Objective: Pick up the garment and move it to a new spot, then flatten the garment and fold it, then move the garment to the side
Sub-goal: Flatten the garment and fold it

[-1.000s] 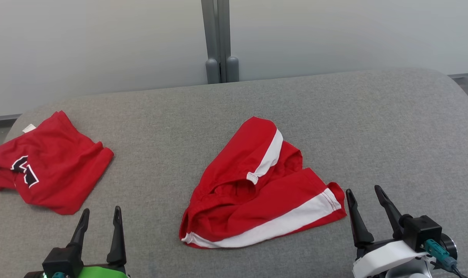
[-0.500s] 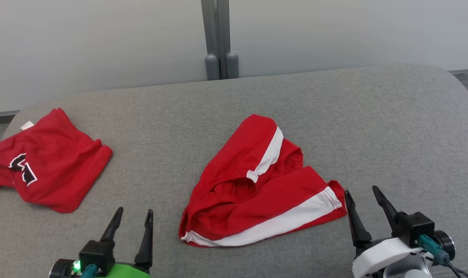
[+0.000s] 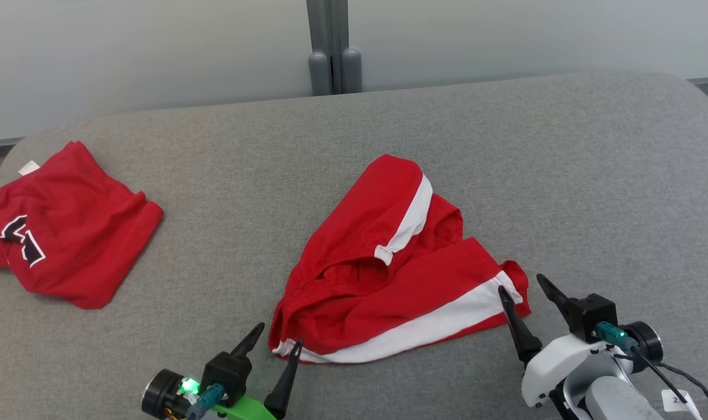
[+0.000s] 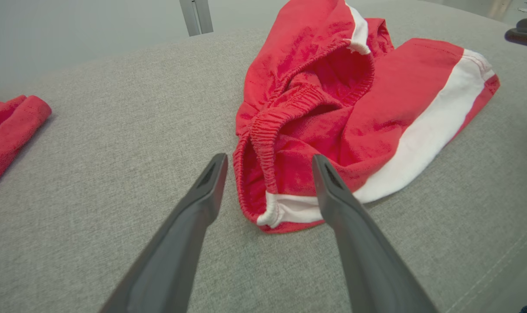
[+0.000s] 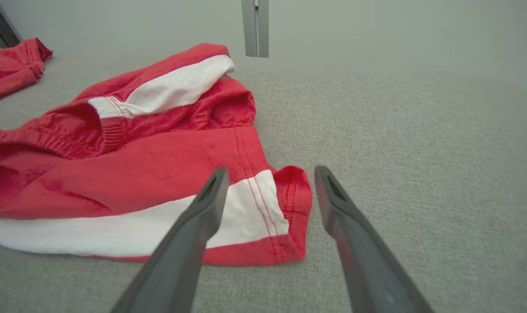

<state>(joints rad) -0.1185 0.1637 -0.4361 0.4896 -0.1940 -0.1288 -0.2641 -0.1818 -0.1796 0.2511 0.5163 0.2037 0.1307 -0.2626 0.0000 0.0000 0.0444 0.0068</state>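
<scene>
Movement is seen mainly at the left gripper (image 3: 278, 335), which has been carried rightward from the lower-left corner of the head view to the waistband corner of the red shorts (image 3: 383, 274). Its fingers are spread, and in the left wrist view the elastic corner is framed between them. The head camera has also been tilted, so the whole scene is set higher in the picture. The shorts are left bunched near the middle of the grey upholstered surface (image 3: 593, 175), unchanged in shape. The right gripper (image 3: 521, 283) has been brought closer to the hem corner at the shorts' right end, its fingers held wide apart, one of them drawn across the end of the white stripe.

At far left, the second red garment (image 3: 73, 233) is cut off by the frame edge, and its black-and-white print cannot be read. Contact between either gripper's fingers and the cloth cannot be judged. The lower layers of the shorts are hidden by the bunching.
</scene>
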